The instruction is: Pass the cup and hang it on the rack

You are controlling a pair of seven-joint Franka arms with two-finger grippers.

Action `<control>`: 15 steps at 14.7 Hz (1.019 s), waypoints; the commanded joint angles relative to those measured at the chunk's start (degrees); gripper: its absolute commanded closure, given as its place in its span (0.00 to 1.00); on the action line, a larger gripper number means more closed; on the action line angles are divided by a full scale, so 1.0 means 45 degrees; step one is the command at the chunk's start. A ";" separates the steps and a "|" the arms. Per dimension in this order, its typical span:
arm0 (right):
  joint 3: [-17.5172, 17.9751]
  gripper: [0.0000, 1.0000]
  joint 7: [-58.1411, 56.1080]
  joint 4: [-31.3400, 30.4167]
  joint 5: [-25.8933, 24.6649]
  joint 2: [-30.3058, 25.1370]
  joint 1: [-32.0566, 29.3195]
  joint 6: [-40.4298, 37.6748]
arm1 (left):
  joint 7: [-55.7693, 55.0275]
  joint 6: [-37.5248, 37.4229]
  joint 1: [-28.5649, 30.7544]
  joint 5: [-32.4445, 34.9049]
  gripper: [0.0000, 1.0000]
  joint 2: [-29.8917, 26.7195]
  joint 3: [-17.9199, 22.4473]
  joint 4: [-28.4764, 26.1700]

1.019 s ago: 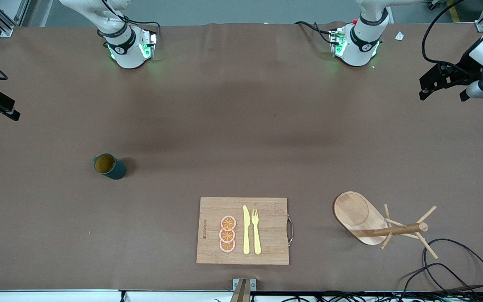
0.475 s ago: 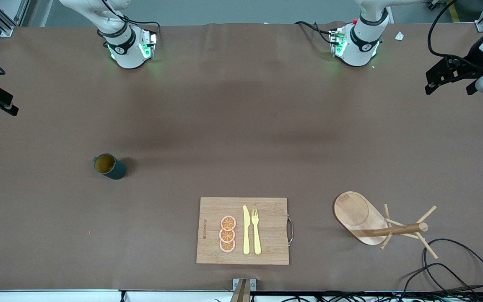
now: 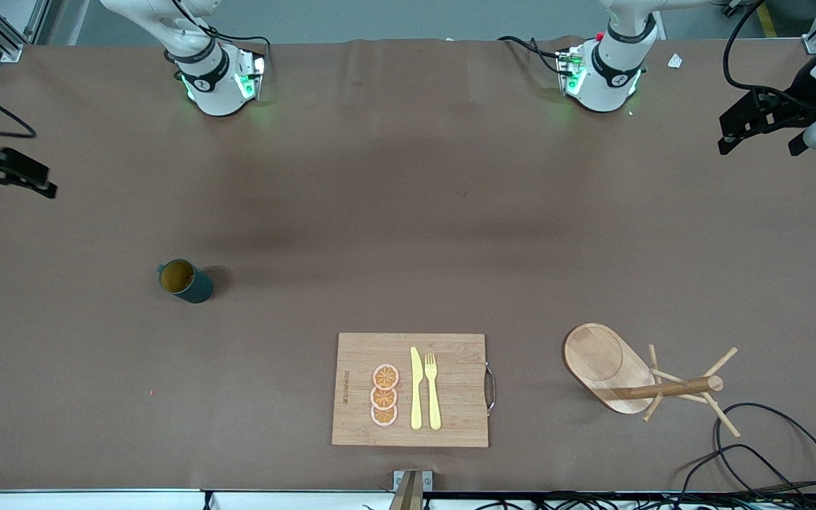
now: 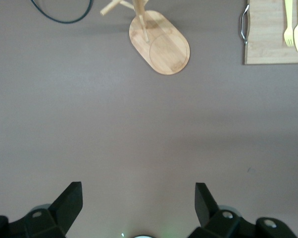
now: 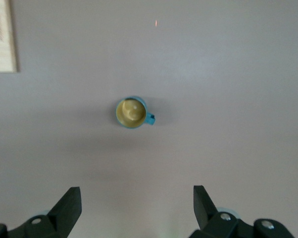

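Teal cup with mustard inside, pale wooden rack, brown table.

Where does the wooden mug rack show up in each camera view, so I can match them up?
Front view: the rack stands toward the left arm's end of the table, beside the cutting board.
Left wrist view: the rack shows at the top edge, pegs cut off.
Right wrist view: not in it.
Shared landmark: the cutting board's metal handle.

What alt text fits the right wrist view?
The cup stands upright on the bare brown table, yellow inside showing, handle out to one side. The right claw hangs open above the table with nothing in it; a corner of the cutting board shows at the edge.
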 commanded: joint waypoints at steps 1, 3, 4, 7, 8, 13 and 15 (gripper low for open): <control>-0.0011 0.00 0.0361 -0.0106 -0.0026 0.1288 0.0491 0.0515 | -0.0137 -0.0350 0.0000 0.0108 0.00 -0.0047 -0.0037 0.0159; -0.0011 0.00 0.0693 -0.0144 -0.0026 0.2478 0.0804 0.1333 | -0.0215 -0.0292 -0.0020 0.0147 0.00 0.0050 -0.0037 0.0159; -0.0011 0.00 0.0907 -0.0396 -0.0007 0.3122 0.0845 0.1840 | -0.0215 -0.0195 -0.0058 0.0263 0.00 0.0128 -0.0056 0.0139; 0.0009 0.00 0.1143 -0.0691 0.0032 0.4258 0.0903 0.2860 | -0.0196 -0.0038 -0.0020 0.0381 0.00 0.0226 -0.0076 0.0178; 0.0009 0.00 0.1183 -0.0691 0.0206 0.4552 0.0923 0.3170 | -0.0215 -0.0038 -0.0078 0.0304 0.00 0.0227 -0.0076 0.0178; -0.0010 0.00 0.1883 -0.1470 0.0948 0.5472 0.1156 0.4129 | -0.0176 0.0001 -0.0098 0.0206 0.00 0.0246 -0.0193 0.0178; -0.0011 0.00 0.2139 -0.2152 0.1028 0.5569 0.1333 0.5024 | -0.0157 0.0060 -0.0079 0.0186 0.00 0.0246 -0.0193 0.0178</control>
